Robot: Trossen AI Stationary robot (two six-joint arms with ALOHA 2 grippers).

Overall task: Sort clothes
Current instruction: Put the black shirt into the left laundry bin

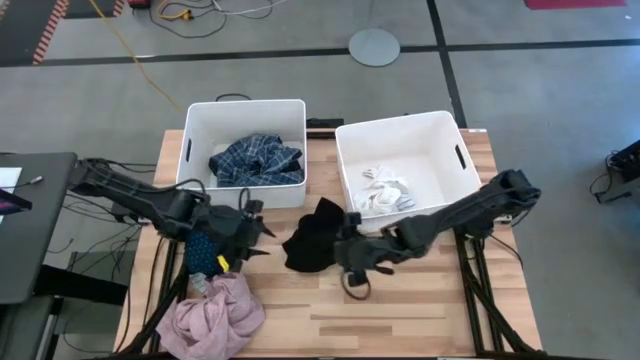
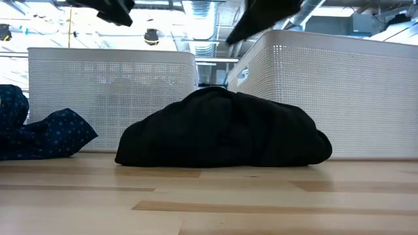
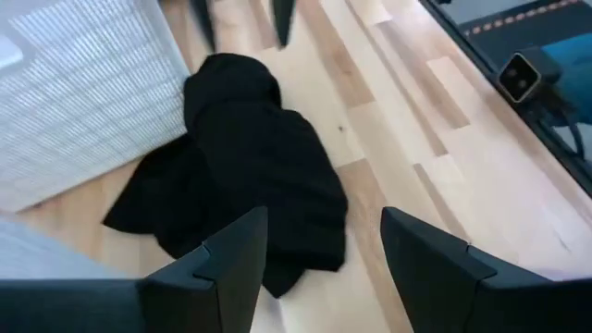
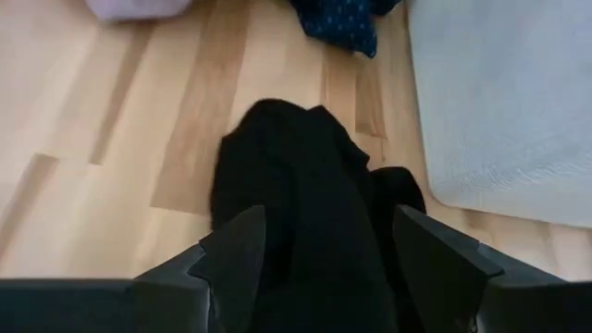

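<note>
Left gripper (image 1: 252, 226): fingers spread and empty, hovering near the table's middle-left.
Black garment (image 1: 315, 236): lies bunched on the wooden table (image 1: 400, 300) between both grippers, just in front of the gap between the two bins; long axis roughly 1 to 7 o'clock.
Right gripper (image 1: 352, 250): fingers spread and empty, just beside the garment.
Bearing: garment at 3 o'clock from the left gripper, 10 o'clock from the right.
Nearer arm: probably the right.
</note>
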